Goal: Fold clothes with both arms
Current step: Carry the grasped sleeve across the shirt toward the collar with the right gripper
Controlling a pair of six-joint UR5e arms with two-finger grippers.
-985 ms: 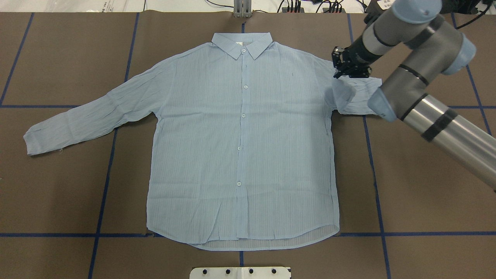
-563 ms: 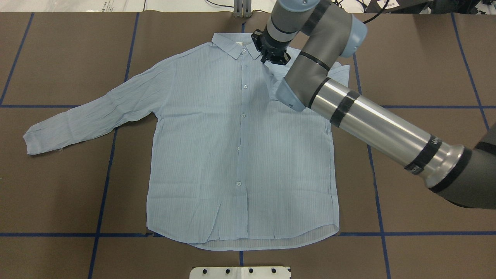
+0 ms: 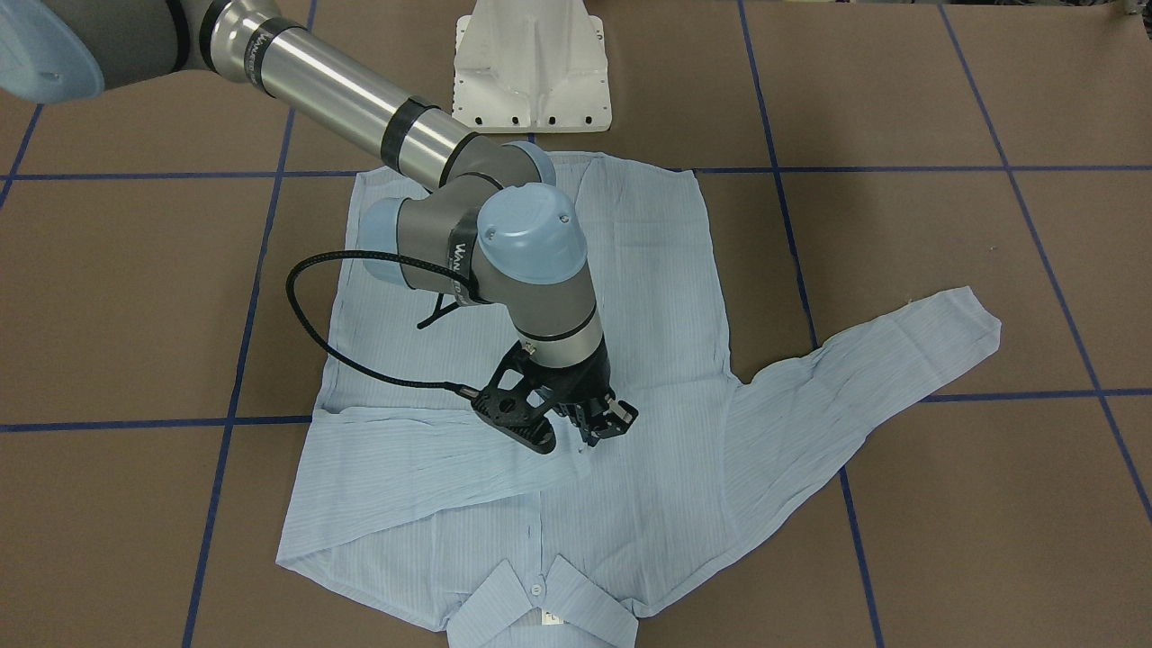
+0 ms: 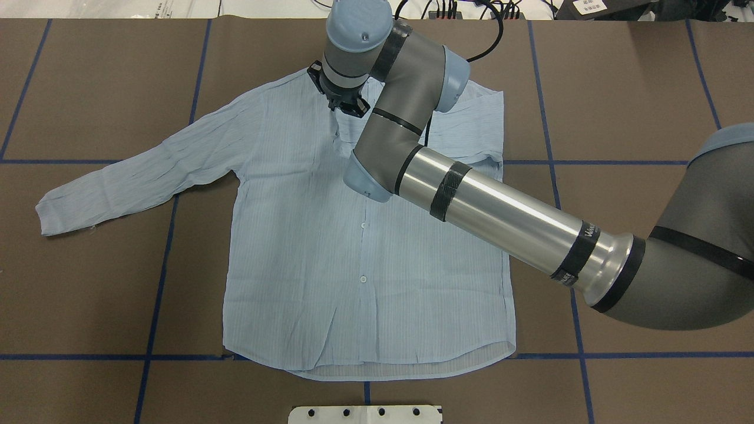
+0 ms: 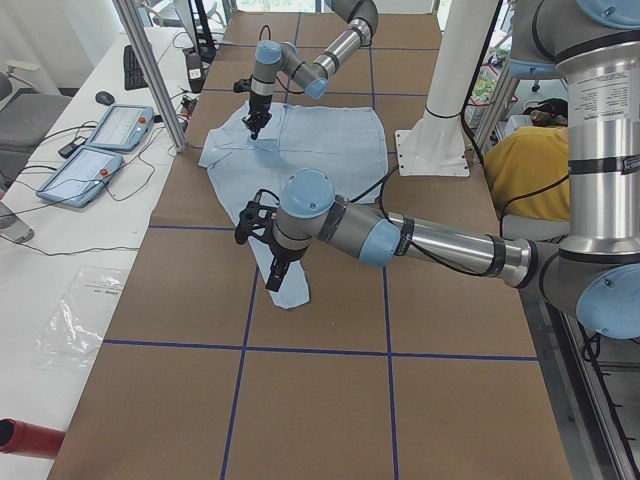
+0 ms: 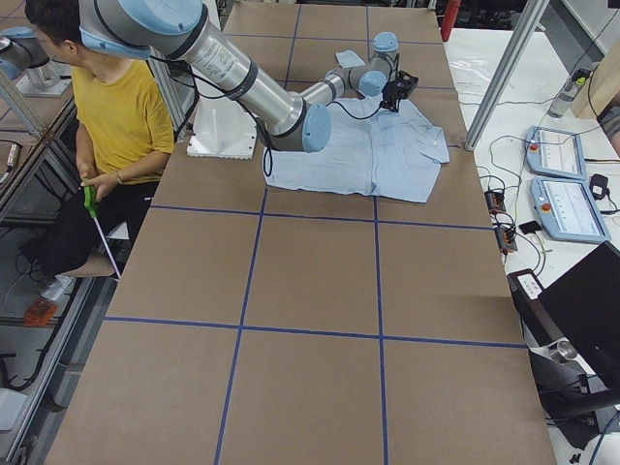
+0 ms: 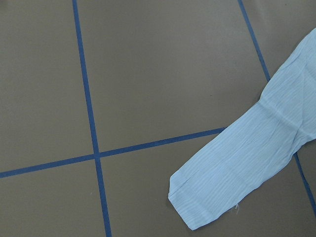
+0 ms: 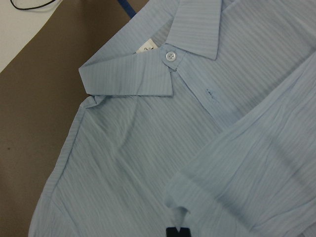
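Observation:
The light blue striped shirt [image 4: 365,265] lies flat, front up, collar [image 3: 540,603] at the table's far side. My right gripper [image 4: 352,108] hangs over the chest just below the collar and is shut on the cuff of the right sleeve [image 3: 405,459], which is folded across the chest. The right wrist view shows that cuff [image 8: 197,197] rising to a black fingertip [image 8: 177,232]. The left sleeve [image 4: 135,176] lies stretched out flat. My left gripper [image 5: 273,272] hovers above that sleeve's cuff [image 7: 222,192]. I cannot tell whether it is open or shut.
The white pedestal base [image 3: 531,63] stands at the shirt's hem side. Blue tape lines [image 4: 159,282] cross the brown table cover. A metal post [image 4: 368,15] stands behind the collar. A person in a yellow shirt [image 6: 116,116] sits beside the base. Two tablets [image 6: 552,155] lie off the table's far edge.
My right gripper has swept left from the shirt's right side to the chest below the collar, pulling the right sleeve over the shirt front. The left sleeve has not moved.

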